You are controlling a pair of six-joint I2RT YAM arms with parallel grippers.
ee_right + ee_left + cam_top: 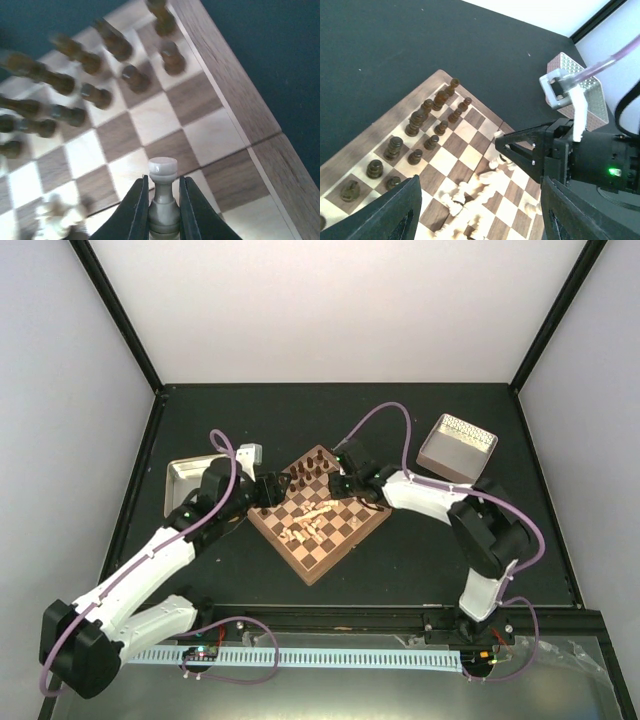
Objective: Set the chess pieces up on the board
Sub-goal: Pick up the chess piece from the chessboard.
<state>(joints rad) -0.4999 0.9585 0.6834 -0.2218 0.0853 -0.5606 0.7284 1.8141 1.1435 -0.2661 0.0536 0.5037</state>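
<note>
Chessboard [352, 532] on dark surface [400, 420]: dark pieces [415, 125] ranked along one side, pale pieces [475, 197] heaped mid-board. Right fingers [135, 210] pinching upright pale piece [163, 172]; left fingers [395, 210] spread, empty.

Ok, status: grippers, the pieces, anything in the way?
Left gripper open, empty, above the board. Right gripper shut on one pale piece, upright, near the board's rim. Dark pieces standing in rows; pale heap lying mid-board.
</note>
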